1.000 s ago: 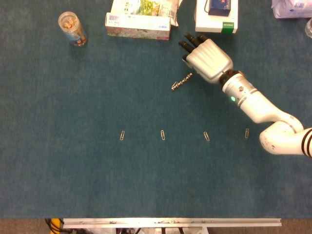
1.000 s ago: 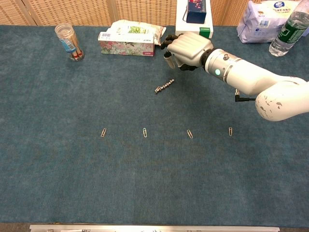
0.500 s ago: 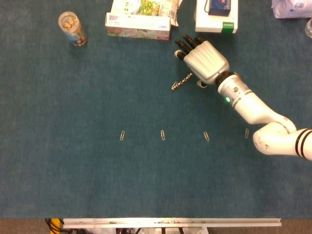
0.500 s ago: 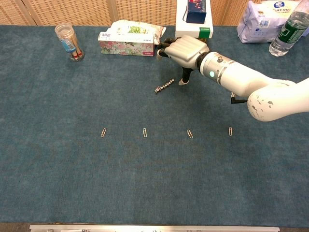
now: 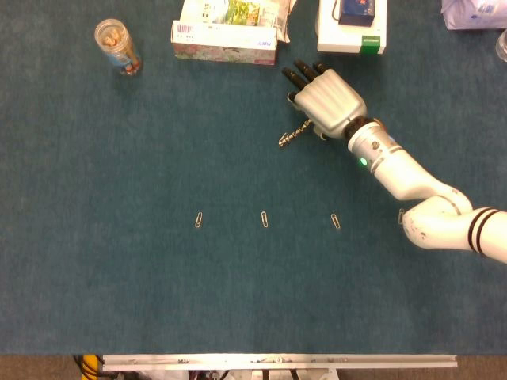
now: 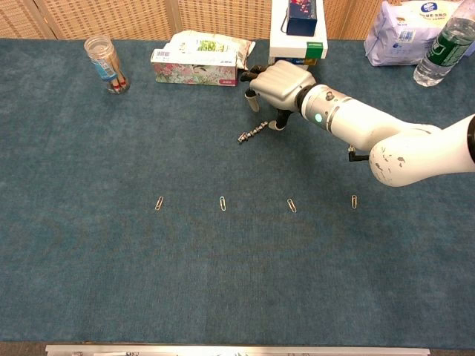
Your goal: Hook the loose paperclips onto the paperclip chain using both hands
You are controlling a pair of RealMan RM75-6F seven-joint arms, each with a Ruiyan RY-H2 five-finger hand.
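Teal, short-pile cloth table [image 5: 119, 301] carried everything. Short, kinked, silvery metal paperclip chain [image 5: 295, 133] lay toward the far edge, right of centre, flat on the cloth. White plastic right hand [image 5: 325, 99] with dark fingertips [image 5: 295, 75] hovered just beside the chain's right end, fingers extended and loosely apart, holding nothing; thumb tip was near the chain, contact unclear. Left hand was not in either view. Four small wire loose paperclips [image 6: 223, 202] sat in a row across the table's middle, well apart from each other and from the chain, none hooked on.

Step in hand looked like the reach to pick up the chain. Next move would likely need a fine pinch on its end link; thin metal on nap, hard to lift.
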